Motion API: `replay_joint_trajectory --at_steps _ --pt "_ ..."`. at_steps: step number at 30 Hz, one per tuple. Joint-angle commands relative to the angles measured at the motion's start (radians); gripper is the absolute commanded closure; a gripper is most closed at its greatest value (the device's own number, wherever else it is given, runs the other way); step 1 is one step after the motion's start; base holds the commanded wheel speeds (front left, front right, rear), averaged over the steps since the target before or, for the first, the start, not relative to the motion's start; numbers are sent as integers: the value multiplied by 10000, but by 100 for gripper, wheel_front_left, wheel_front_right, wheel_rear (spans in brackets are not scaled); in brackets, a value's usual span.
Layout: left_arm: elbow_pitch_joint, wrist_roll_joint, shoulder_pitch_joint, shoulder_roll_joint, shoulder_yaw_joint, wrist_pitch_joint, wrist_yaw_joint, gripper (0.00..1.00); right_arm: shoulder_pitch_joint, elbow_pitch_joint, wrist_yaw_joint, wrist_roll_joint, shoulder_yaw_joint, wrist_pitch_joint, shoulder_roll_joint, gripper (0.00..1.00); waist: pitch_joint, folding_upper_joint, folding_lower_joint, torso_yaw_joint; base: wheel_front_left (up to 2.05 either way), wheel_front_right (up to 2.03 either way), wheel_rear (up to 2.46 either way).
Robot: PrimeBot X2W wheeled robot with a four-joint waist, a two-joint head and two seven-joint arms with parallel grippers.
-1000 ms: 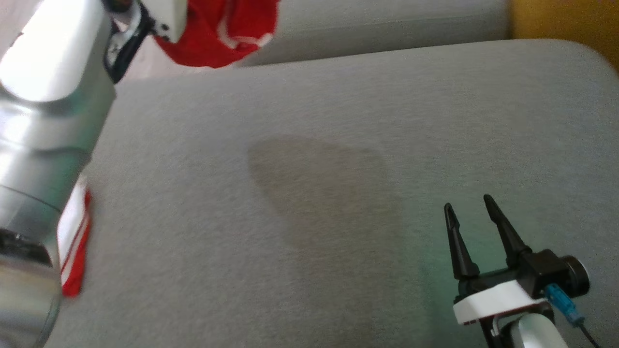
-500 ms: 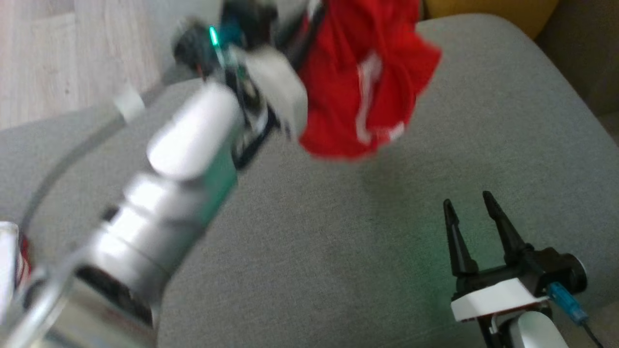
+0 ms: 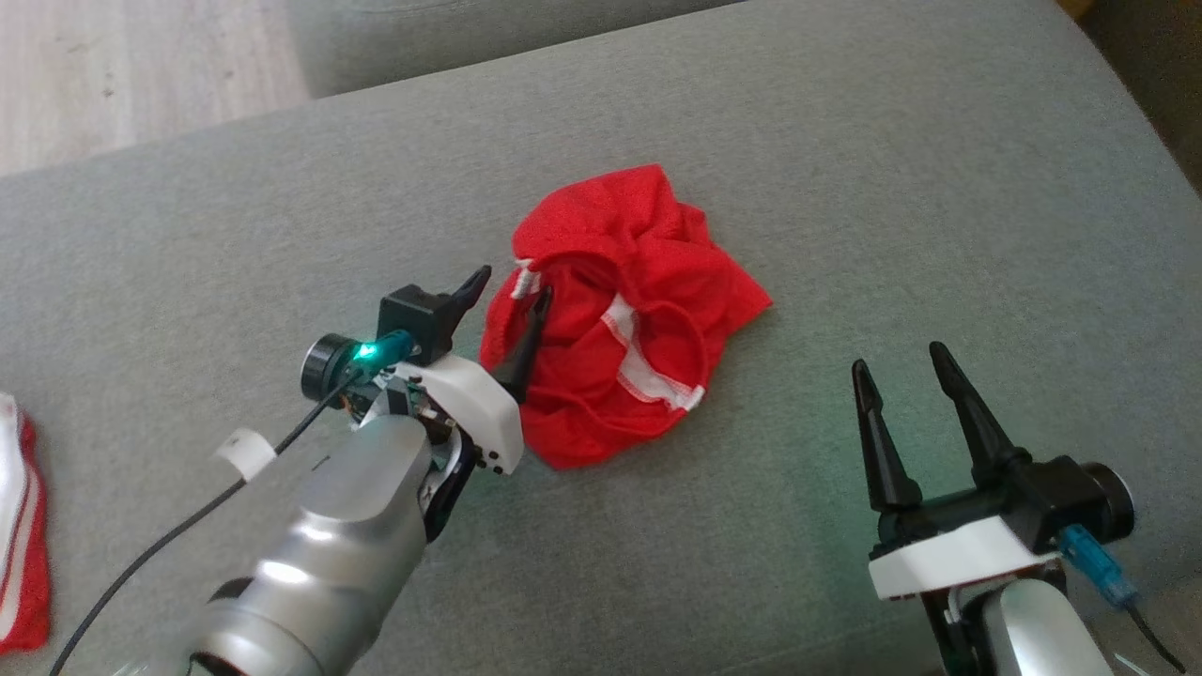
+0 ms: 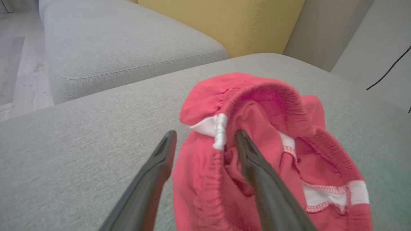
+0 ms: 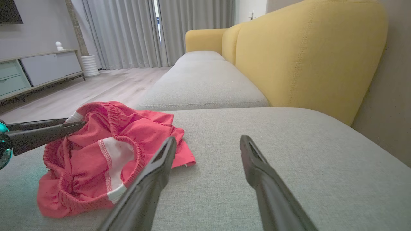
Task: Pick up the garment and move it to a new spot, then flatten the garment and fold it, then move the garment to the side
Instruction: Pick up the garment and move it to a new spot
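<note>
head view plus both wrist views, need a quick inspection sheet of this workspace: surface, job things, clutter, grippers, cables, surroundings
surface: grey sofa cushion, woven fabric, flat
job's things: red garment lying crumpled on the cushion, white trim showing, not flattened or folded
clutter: red and white cloth at the cushion's left edge
grippers: left gripper open, one finger inside the garment's waistband, the other outside it; right gripper open, holding nothing, apart from the garment
cables: black cable running beside the left arm
surroundings: yellow sofa back, wood floor
</note>
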Motion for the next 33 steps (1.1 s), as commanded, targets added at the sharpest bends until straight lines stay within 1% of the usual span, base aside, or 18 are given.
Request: replay_joint_trajectory --at_steps 1,4,6,9,11,14,19,20,22,23,26,27,28,30,33 --pt "-86 87 -288 50 271 -228 41 0 -276 -312 -7 -120 204 -24 -30 0 9 0 -2 205 0 0 0" --pt "-106 267 -325 3 367 -334 74 0 -265 -265 -7 -174 179 -24 -30 0 -91 0 -2 475 0 0 0" --pt "-521 494 -351 36 673 -349 300 0 -252 -247 -7 -171 188 -24 -30 0 -227 0 -2 659 0 0 0" --pt "-1535 969 41 225 1344 -353 671 0 -195 -235 -7 -162 199 -24 -30 0 -511 0 -2 933 0 0 0" --pt "-2296 1233 590 334 1933 -354 895 0 -102 -218 -7 -158 190 -24 -30 0 -805 0 -2 1105 0 0 0" --pt "-3612 1953 1741 521 2790 -355 1345 0 149 -177 -7 -119 91 -24 -30 0 -1336 0 -2 1364 0 0 0" --pt "-5969 3350 3875 595 4191 -356 2104 0 535 -322 -7 -97 -114 -24 -30 0 -1797 0 -2 1776 0 0 0" --pt "-6412 3599 4288 573 4468 -356 2200 0 608 -373 -7 -72 -159 -24 -30 0 -1861 0 -2 1849 0 0 0" --pt "-7230 4039 5063 505 4976 -357 2309 0 753 -526 -7 -29 -256 -24 -30 0 -1984 0 -2 1988 0 0 0" --pt "-7230 4039 5063 505 4976 -357 2309 0 753 -526 -7 -29 -256 -24 -30 0 -1984 0 -2 1988 0 0 0" --pt "-8290 4594 6098 379 5642 -357 2374 0 947 -798 -7 45 -397 -24 -30 0 -2125 0 -2 2110 0 0 0" --pt "-8599 4757 6421 333 5817 -357 2357 0 1009 -905 -7 68 -441 -24 -30 0 -2164 0 -2 2138 0 0 0" --pt "-9240 5052 6988 225 6113 -357 2265 0 1136 -1126 -7 133 -531 -24 -30 0 -2242 0 -2 2190 0 0 0" --pt "-9880 5505 7482 146 6322 -357 2238 0 1292 -1360 -7 153 -642 -24 -30 0 -2331 0 -2 2256 0 0 0" --pt "-10639 5735 8231 -41 6816 -357 2457 0 1582 -1644 -7 188 -816 -24 -30 0 -2475 0 -2 2342 0 0 0"
